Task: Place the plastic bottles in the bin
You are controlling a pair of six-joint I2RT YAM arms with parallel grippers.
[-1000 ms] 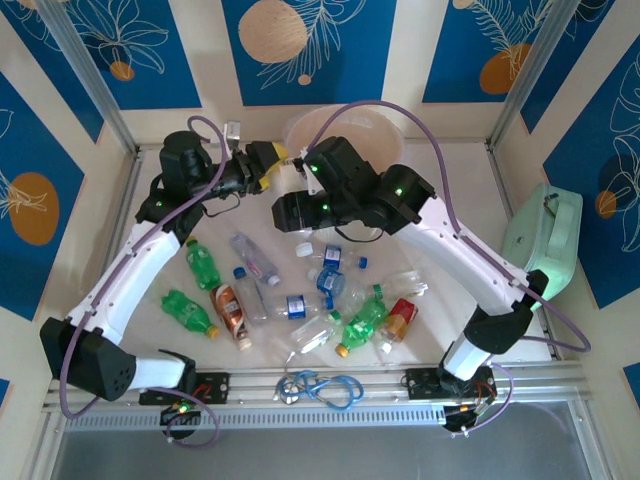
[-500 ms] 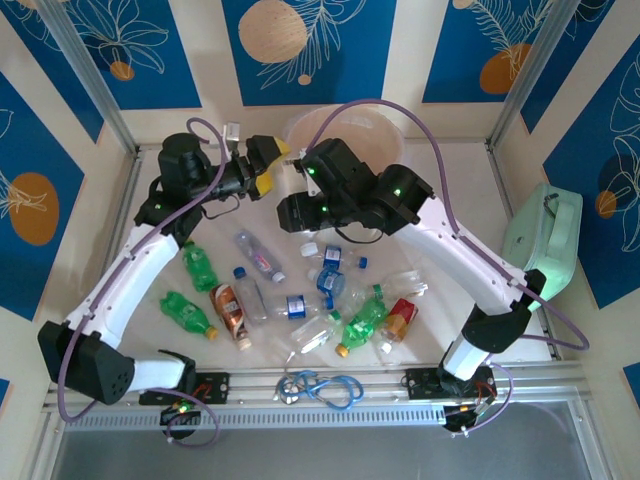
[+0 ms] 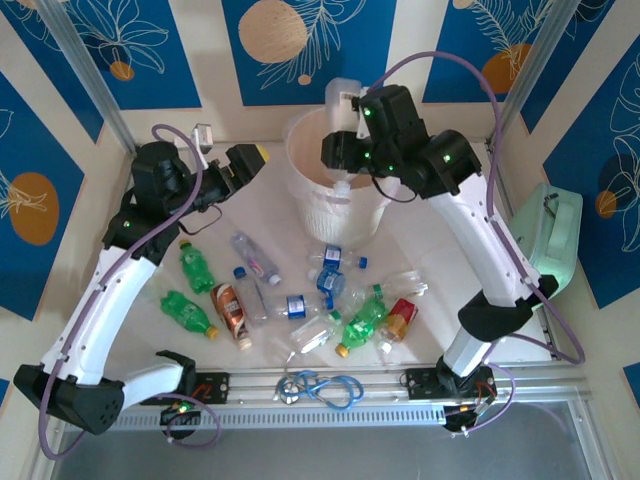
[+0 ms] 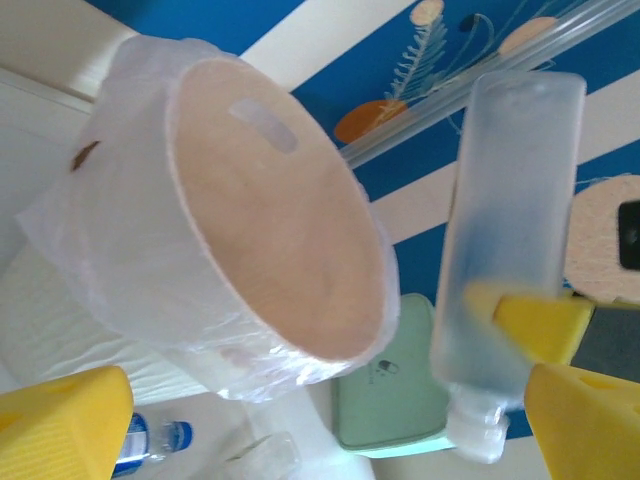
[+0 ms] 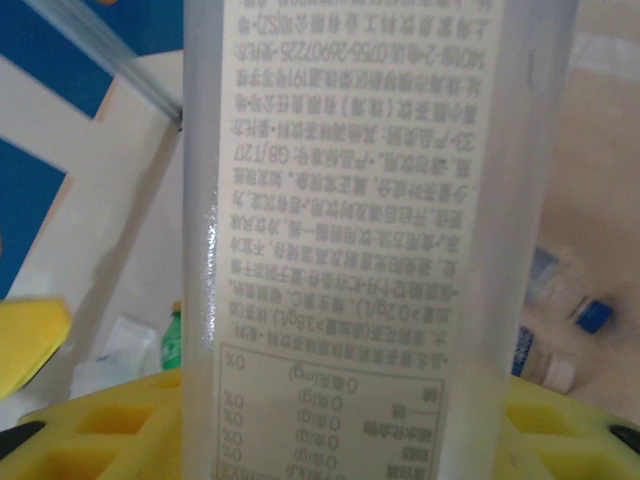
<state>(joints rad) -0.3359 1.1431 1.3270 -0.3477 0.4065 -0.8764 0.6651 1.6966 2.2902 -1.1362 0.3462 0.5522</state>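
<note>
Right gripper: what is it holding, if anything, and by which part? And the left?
The right gripper holds a frosted clear bottle by its body near the cap end, cap down above the bin. The left gripper is open, holding nothing.

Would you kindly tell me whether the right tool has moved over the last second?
Yes. The right tool has lifted from in front of the bin to above its mouth, gripping a frosted bottle.
</note>
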